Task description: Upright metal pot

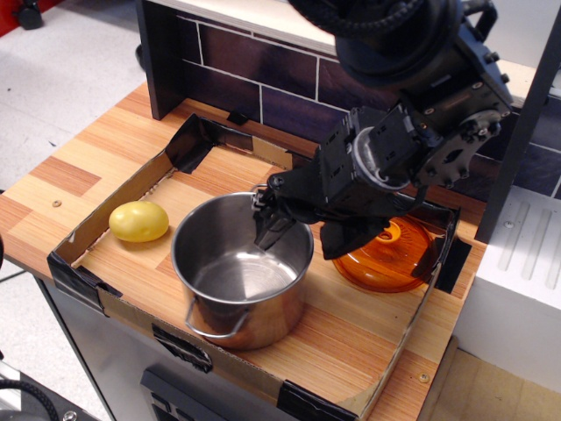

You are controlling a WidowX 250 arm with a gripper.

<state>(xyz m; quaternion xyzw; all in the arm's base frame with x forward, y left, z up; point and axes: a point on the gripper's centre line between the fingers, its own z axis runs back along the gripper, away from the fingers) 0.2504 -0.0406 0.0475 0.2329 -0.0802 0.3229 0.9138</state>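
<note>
The metal pot point(238, 282) stands upright with its mouth up in the front middle of the cardboard tray point(81, 239). One wire loop handle point(213, 331) points to the front. My gripper point(273, 224) reaches in from the right and is at the pot's far right rim. Its dark fingers point(266, 230) straddle the rim, one inside the pot, and are open around it. The pot's bottom rests on the tray floor.
A yellow potato point(138, 221) lies left of the pot. An orange translucent lid point(396, 265) lies to the right, partly hidden under my arm. A black tiled back wall point(228, 54) stands behind the tray, and a white block point(517, 281) is at the right.
</note>
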